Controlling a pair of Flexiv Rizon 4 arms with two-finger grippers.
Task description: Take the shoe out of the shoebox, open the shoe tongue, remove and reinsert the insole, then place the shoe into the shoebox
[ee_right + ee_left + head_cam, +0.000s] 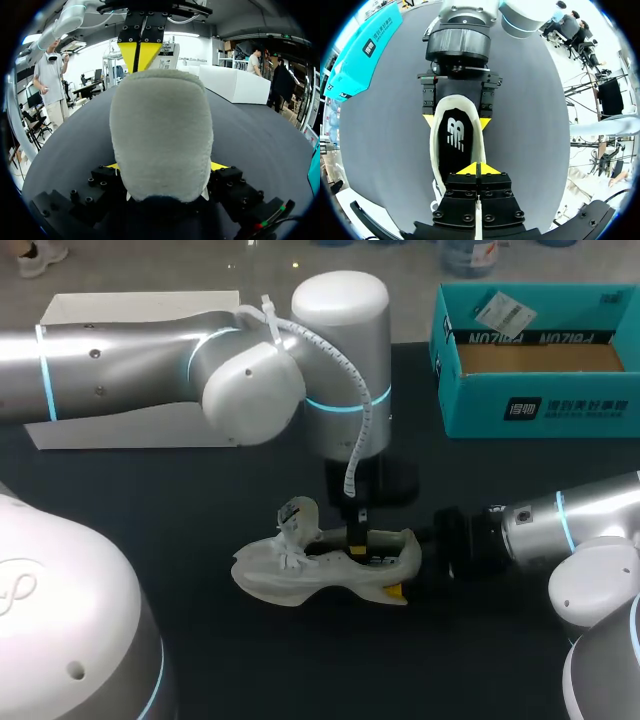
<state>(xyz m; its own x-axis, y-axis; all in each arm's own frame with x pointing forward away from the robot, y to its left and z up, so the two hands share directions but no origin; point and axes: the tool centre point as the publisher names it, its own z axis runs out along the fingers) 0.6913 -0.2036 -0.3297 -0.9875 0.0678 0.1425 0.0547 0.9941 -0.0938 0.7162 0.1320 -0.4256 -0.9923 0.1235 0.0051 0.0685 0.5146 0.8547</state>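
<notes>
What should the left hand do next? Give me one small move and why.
Probably open the left hand a little and lower it onto the edge of the insole to pinch it. The shoe lies outside the shoebox, the right hand clamps its heel from both sides, the insole sits flat inside, and the left hand's tips are together above it.
</notes>
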